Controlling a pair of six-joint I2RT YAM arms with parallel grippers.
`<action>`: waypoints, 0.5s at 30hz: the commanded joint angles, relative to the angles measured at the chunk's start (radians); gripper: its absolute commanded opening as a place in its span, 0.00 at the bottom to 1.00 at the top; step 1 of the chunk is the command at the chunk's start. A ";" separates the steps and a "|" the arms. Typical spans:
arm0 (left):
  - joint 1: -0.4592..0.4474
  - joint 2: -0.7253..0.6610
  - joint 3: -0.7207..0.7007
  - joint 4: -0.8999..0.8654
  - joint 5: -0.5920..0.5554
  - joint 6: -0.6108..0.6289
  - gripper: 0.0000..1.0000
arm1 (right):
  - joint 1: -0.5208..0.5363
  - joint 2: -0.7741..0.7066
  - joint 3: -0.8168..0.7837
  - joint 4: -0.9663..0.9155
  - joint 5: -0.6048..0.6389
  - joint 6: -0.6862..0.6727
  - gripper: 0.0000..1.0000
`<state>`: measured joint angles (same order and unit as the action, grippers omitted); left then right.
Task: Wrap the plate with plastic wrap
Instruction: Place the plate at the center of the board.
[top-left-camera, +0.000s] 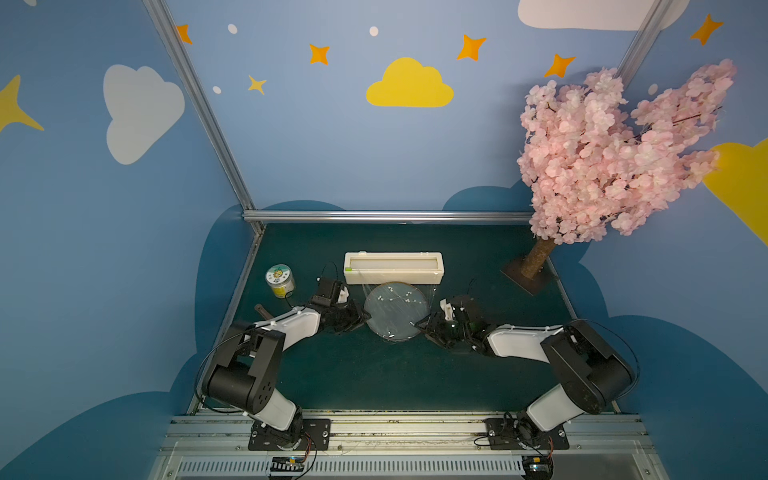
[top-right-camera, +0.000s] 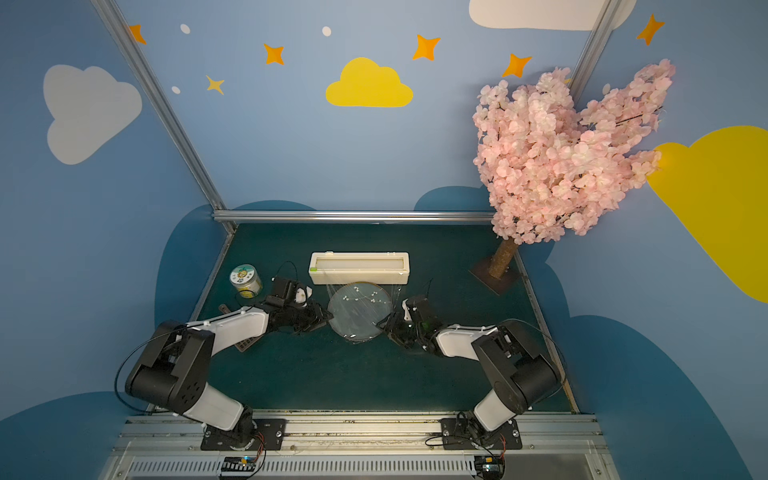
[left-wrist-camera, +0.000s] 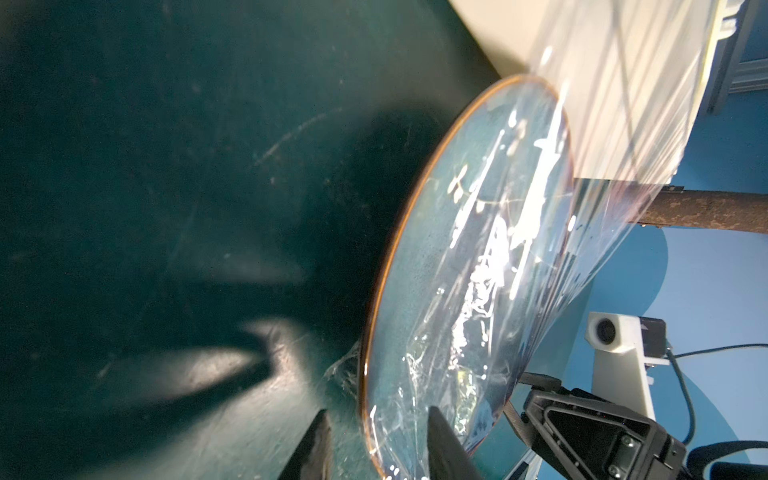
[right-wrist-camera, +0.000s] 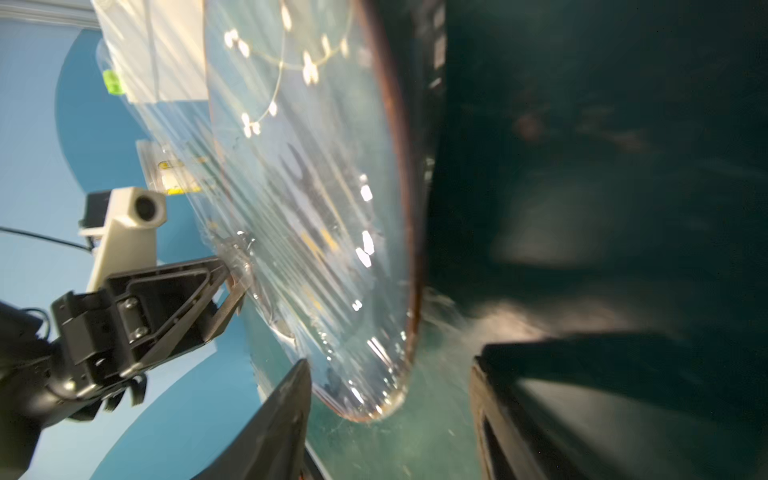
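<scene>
The grey-blue plate (top-left-camera: 395, 311) (top-right-camera: 360, 309) lies flat on the green mat in front of the dispenser box. Plastic wrap (left-wrist-camera: 519, 249) (right-wrist-camera: 291, 199) runs from the box and lies crinkled over the plate's top. My left gripper (top-left-camera: 362, 318) (left-wrist-camera: 380, 442) is at the plate's left edge, open; one finger sits over the film-covered plate, the other outside the rim. At the plate's right near edge my right gripper (top-left-camera: 420, 326) (right-wrist-camera: 390, 411) is wide open, with the rim (right-wrist-camera: 374, 409) between its fingers and touching neither.
The cream dispenser box (top-left-camera: 393, 268) stands just behind the plate. A yellow-labelled jar (top-left-camera: 280, 281) sits at the back left. A pink blossom tree (top-left-camera: 615, 153) stands on its base (top-left-camera: 524, 277) at the back right. A dark flat object (top-right-camera: 246, 344) lies under the left arm.
</scene>
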<state>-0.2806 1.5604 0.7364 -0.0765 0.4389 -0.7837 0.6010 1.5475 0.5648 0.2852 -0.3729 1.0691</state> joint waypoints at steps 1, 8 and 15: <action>0.003 -0.003 0.051 -0.054 0.004 0.071 0.40 | -0.031 -0.064 0.027 -0.184 0.039 -0.104 0.61; -0.026 -0.032 0.122 -0.171 -0.124 0.159 0.45 | -0.064 -0.090 0.070 -0.263 0.026 -0.177 0.55; -0.131 0.049 0.289 -0.390 -0.380 0.204 0.45 | -0.064 -0.045 0.092 -0.268 0.003 -0.187 0.51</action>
<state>-0.3820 1.5764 0.9684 -0.3279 0.2028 -0.6254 0.5377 1.4799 0.6262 0.0540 -0.3599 0.9077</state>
